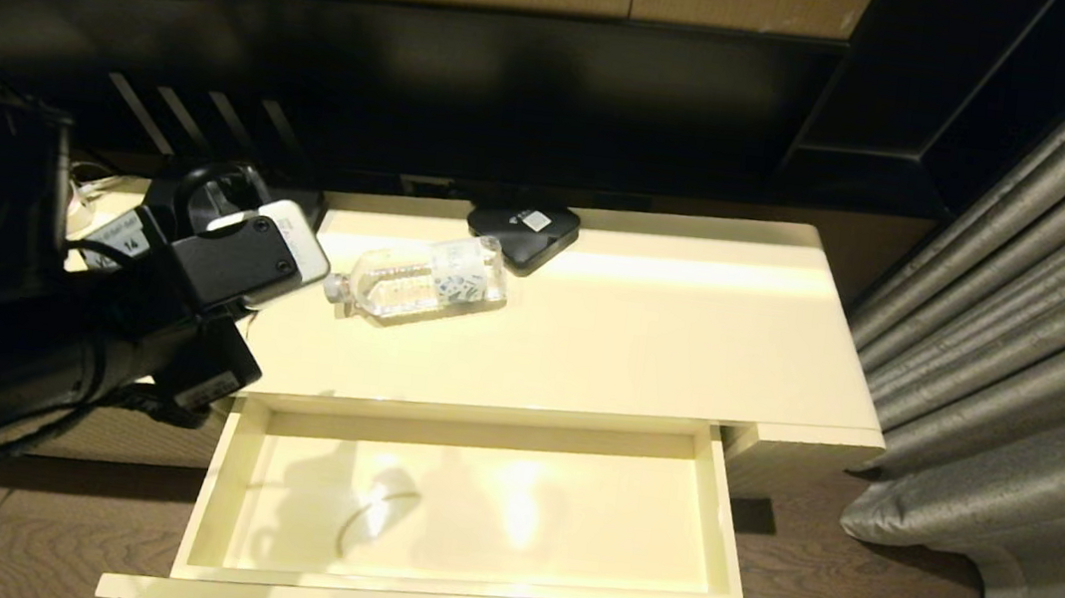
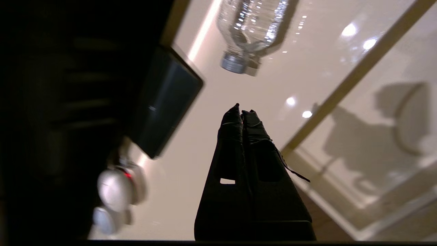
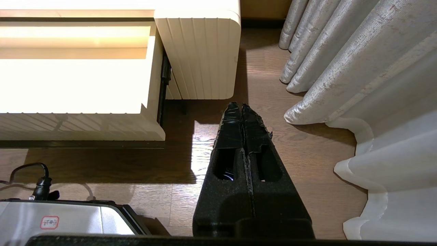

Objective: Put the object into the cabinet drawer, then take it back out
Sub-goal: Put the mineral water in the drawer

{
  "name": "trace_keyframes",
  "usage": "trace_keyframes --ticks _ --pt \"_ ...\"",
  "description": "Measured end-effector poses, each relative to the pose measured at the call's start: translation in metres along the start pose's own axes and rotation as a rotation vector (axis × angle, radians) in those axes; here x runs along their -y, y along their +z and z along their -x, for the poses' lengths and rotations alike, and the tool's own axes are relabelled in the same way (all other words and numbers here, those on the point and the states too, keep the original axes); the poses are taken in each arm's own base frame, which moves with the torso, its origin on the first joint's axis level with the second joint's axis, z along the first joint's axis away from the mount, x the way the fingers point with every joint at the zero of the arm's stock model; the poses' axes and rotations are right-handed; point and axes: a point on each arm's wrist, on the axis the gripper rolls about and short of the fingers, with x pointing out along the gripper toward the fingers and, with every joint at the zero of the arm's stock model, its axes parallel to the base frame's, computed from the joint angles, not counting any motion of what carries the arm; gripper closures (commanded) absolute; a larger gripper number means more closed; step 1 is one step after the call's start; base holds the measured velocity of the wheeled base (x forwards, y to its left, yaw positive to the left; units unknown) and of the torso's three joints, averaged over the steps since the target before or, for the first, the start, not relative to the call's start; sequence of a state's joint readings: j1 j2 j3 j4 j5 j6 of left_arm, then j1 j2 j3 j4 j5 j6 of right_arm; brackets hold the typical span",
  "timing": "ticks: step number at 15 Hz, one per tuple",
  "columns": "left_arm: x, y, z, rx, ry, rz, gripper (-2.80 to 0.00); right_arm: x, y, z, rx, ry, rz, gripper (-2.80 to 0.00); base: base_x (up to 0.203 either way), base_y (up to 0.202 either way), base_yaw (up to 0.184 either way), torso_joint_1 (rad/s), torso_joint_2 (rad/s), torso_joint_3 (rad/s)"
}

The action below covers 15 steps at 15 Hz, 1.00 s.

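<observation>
The left gripper (image 2: 241,112), a pair of black tape-wrapped fingers (image 2: 232,136), was seen pressed together with nothing held between the tips, poised above the glossy cream top of the long low cabinet (image 1: 686,357). Just ahead of the fingertips, and apart from them, the small clear plastic water bottle (image 1: 419,279) with a pale cap and a whitish dark-printed label was found lying on its side on the cabinet top, its cap end turned toward the fingers. Beyond the bottle's base, a black square box (image 1: 522,231) was set flat near the rear edge. To one side of the fingers, the wide shallow cream drawer (image 1: 223,464) was shown pulled out, its glossy interior uncovered. The right gripper (image 3: 241,106) was held with fingers closed together over the brown wooden floor (image 3: 307,153), beside the ribbed cabinet corner and near the grey curtain (image 3: 358,61).
</observation>
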State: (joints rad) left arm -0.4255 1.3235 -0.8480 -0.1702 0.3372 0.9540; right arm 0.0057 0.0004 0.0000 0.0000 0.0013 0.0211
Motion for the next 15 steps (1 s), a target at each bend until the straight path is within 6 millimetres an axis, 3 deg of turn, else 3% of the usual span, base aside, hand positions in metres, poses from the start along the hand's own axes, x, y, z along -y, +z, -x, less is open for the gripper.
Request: trace_keyframes --ticks 2,6,11,15 --pt "-0.011 0.004 0.003 0.017 0.038 -0.209 0.0 0.0 0.0 0.0 0.0 0.0 0.0 0.0 0.0 0.0 0.0 0.0 0.0 0.0" --pt "0.004 0.019 -0.017 0.062 -0.003 -0.403 0.0 0.0 0.0 0.0 0.0 0.0 0.0 0.0 0.0 0.0 0.0 0.0 0.0 0.0" --pt "0.02 0.034 -0.056 0.074 -0.047 -0.463 0.0 0.0 0.0 0.0 0.0 -0.001 0.0 0.0 0.0 0.0 0.0 0.0 0.0 0.0" --pt "0.022 0.03 -0.082 0.072 -0.083 -0.42 0.0 0.0 0.0 0.0 0.0 0.0 0.0 0.0 0.0 0.0 0.0 0.0 0.0 0.0"
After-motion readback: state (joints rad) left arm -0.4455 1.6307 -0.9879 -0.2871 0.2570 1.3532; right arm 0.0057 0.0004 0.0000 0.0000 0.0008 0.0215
